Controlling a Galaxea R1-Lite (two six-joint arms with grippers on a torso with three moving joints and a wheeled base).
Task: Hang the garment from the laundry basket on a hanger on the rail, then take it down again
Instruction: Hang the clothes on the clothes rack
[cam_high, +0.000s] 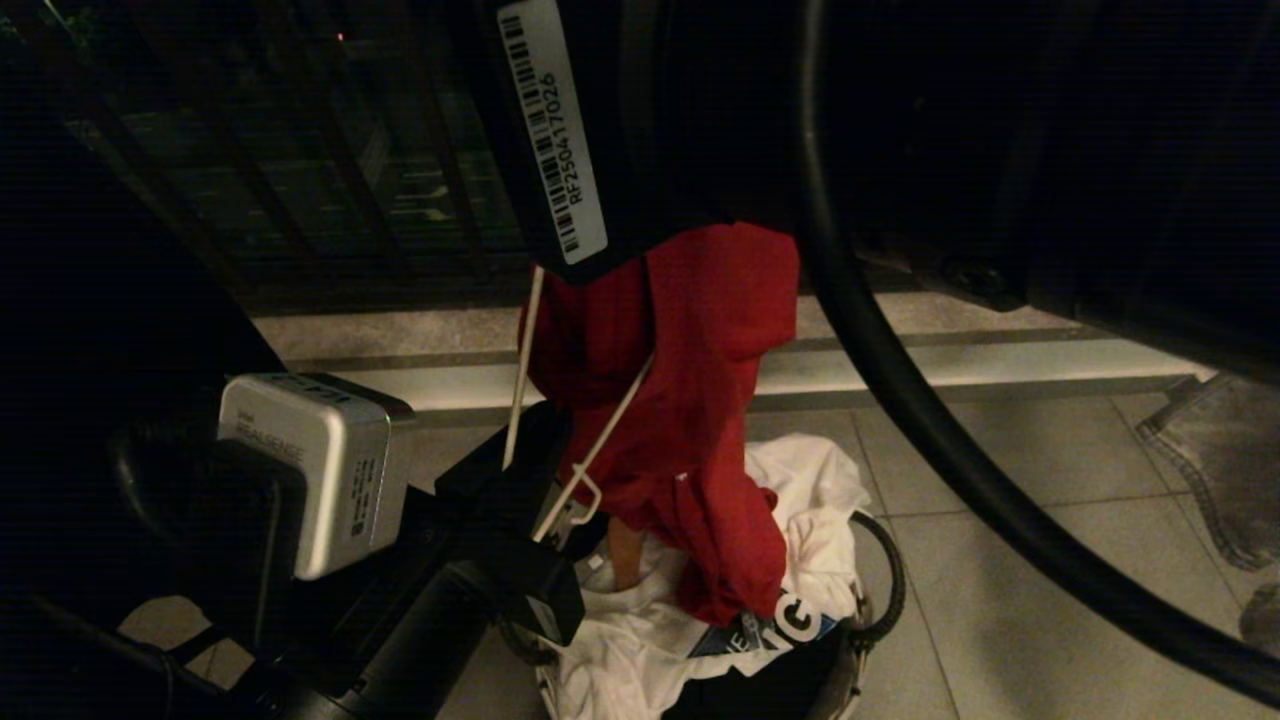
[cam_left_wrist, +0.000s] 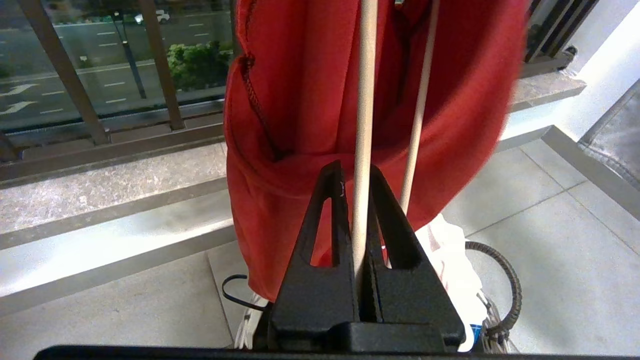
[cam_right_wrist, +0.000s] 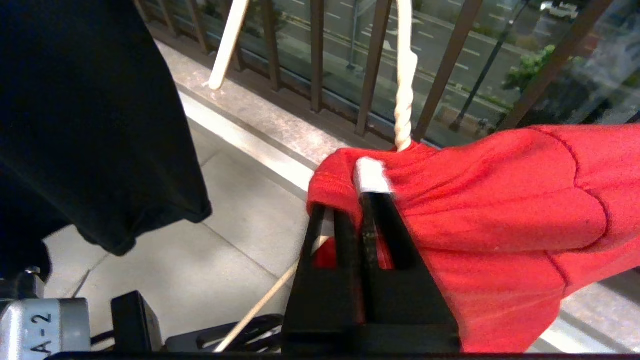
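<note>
Here the left claw (cam_left_wrist: 357, 210) is pinching one thin white rod of the wire hanger (cam_left_wrist: 364, 100) between its two black fingers, which are closed hard against it; a second rod of the same hanger is running alongside, just beside the gripped one. The red T-shirt (cam_left_wrist: 300, 100) is draping around both rods directly beyond the fingertips, hanging in folds.

In the right wrist view, the right claw (cam_right_wrist: 357, 202) is standing at the shirt's collar with the fabric bunched between its fingers. The fingers are sitting close together with only a narrow slit between them, and cloth is lying in that slit, though how firmly they are nipping it cannot be told. The hanger's twisted neck (cam_right_wrist: 404, 100) is rising out of the collar just beyond the fingertips.

From the head view, the red T-shirt (cam_high: 690, 400) is hanging bunched above the laundry basket (cam_high: 885, 570), its lower end trailing onto a white T-shirt (cam_high: 810, 490) piled inside. The basket is sitting on the tiled floor (cam_high: 1000, 600). A black garment (cam_right_wrist: 90, 125) is hanging close by the right arm, and a dark railing (cam_right_wrist: 372, 65) is standing behind everything.
</note>
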